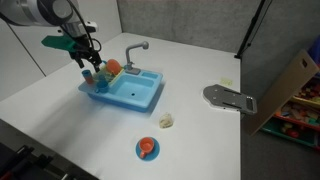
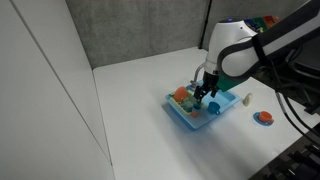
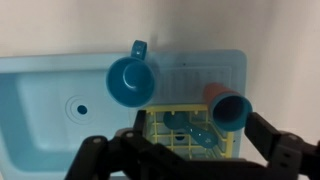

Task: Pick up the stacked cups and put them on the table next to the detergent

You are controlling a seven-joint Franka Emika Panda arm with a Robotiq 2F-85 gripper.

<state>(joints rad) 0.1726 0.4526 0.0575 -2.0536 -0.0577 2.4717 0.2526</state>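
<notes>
Stacked cups [image 3: 228, 108]: standing upright on the drainboard of the blue toy sink [image 1: 140, 95]. End effector [image 3: 185, 145]: hovering directly overhead, jaws spread wide, cups lying nearer one finger.

No legible text or labels anywhere.

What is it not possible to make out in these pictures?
Stacked cups: hidden by the gripper in an exterior view.
Detergent: too small and blurred in both exterior views to show its shape; absent from the wrist view.
Sink: cut off by the wrist view's left edge.
</notes>
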